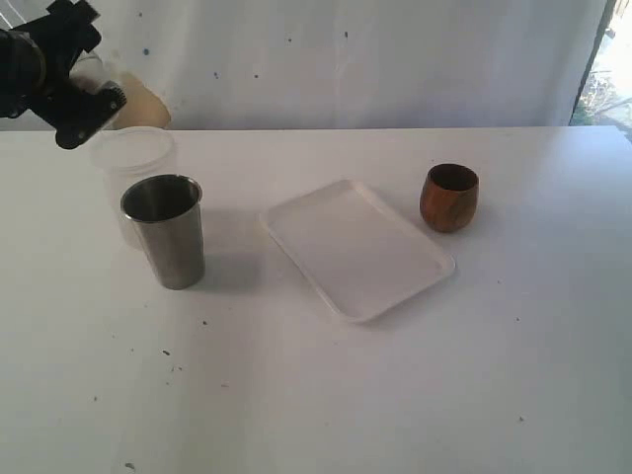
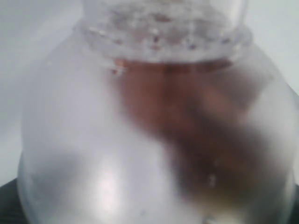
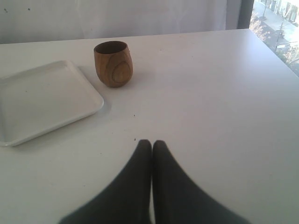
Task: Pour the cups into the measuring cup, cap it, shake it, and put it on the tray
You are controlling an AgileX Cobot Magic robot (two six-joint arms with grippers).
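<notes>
The steel tumbler [image 1: 165,232] stands upright at the left. Right behind it is a translucent cylinder, apparently the measuring cup [image 1: 133,163]. My left gripper [image 1: 104,94] hangs above it at the back left, holding a frosted tub [image 1: 143,107] off the table. That tub [image 2: 93,140] fills the left wrist view, with a brownish mass showing through it. The wooden cup [image 1: 449,197] [image 3: 113,63] stands upright to the right of the white tray [image 1: 355,247] [image 3: 42,102]. My right gripper [image 3: 152,142] is shut and empty, well above bare table, short of the wooden cup.
A pale wall runs behind the table's far edge. A window strip [image 1: 607,94] shows at the far right. Bare white tabletop [image 1: 326,395] lies in front of the tray and tumbler.
</notes>
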